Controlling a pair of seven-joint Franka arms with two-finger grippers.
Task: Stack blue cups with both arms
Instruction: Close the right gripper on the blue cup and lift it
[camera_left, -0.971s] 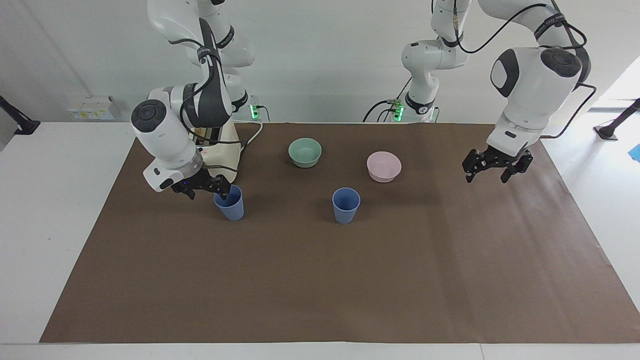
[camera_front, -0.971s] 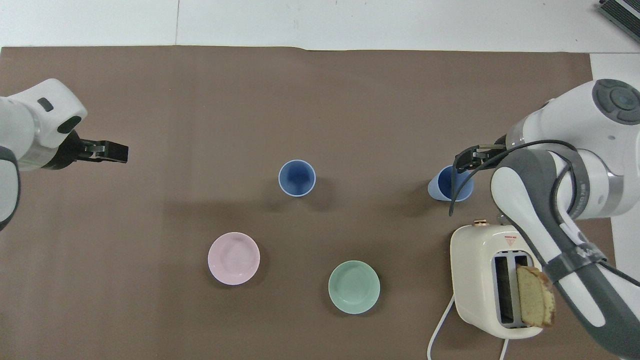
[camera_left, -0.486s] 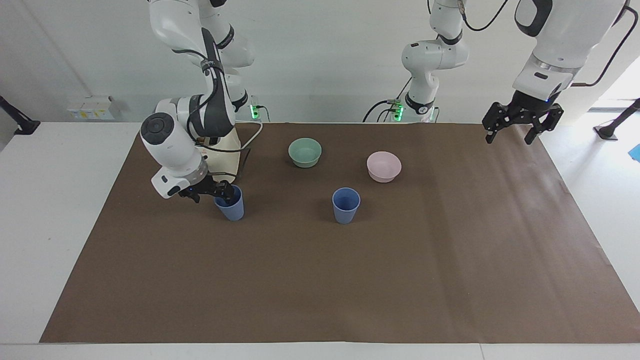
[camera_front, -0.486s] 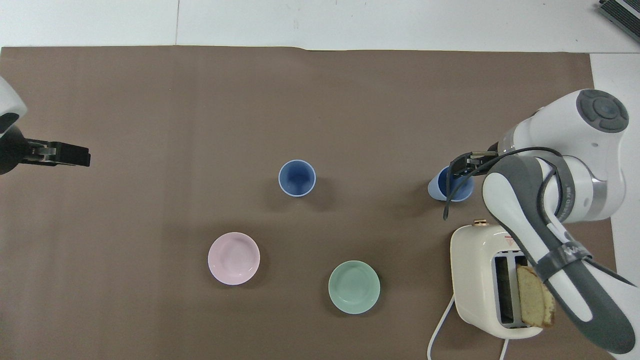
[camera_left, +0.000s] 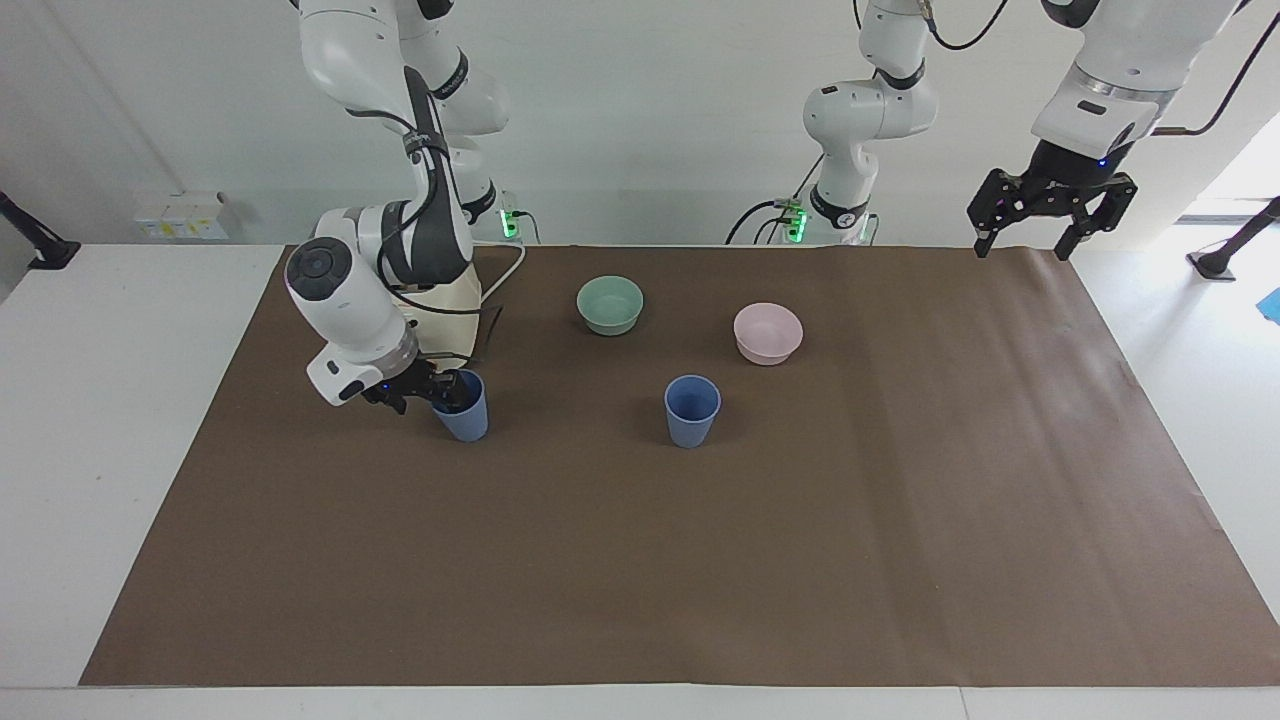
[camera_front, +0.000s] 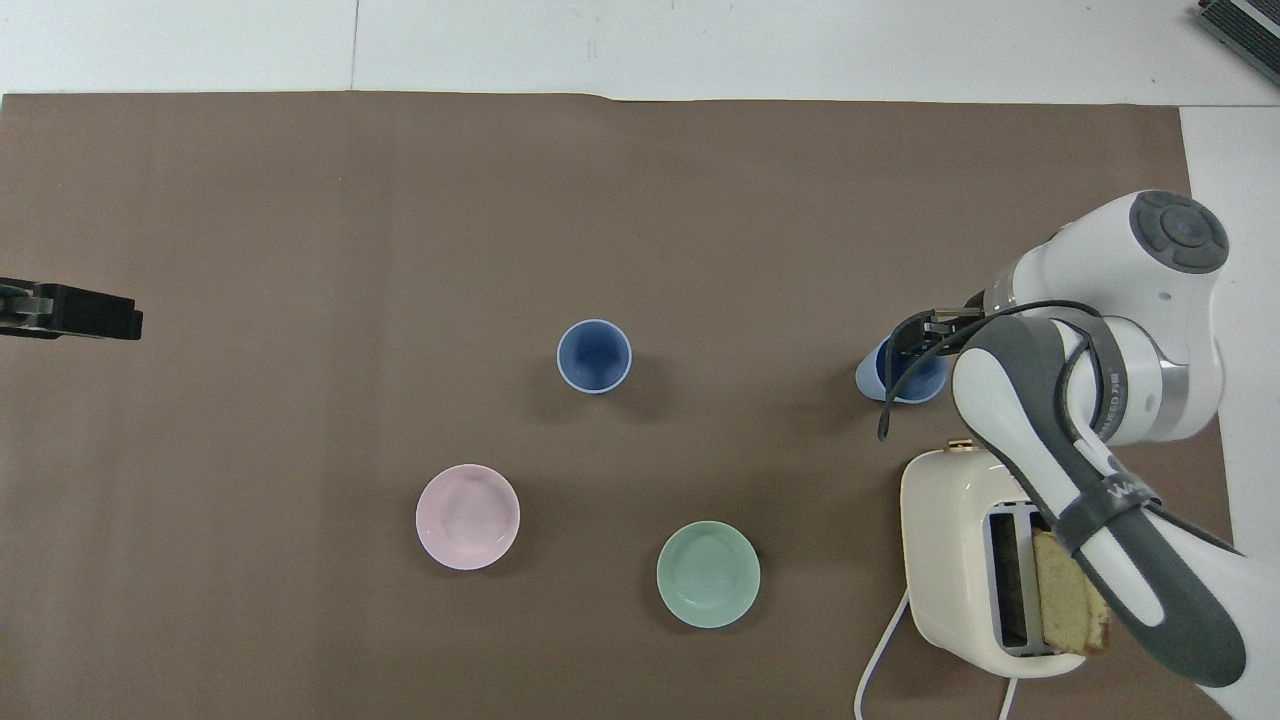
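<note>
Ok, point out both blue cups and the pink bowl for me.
middle blue cup (camera_left: 692, 418), facing view, outer wall.
blue cup at the right gripper (camera_left: 465, 422), facing view, outer wall.
pink bowl (camera_front: 467, 517), overhead view, inside bottom.

one high camera faces the robots across the table, another looks steeply down; both share the brown mat (camera_left: 640, 560).

Two cups (camera_left: 692, 410) (camera_left: 462, 407) stand farther out than two bowls (camera_left: 610, 304) (camera_left: 768, 332).
</note>
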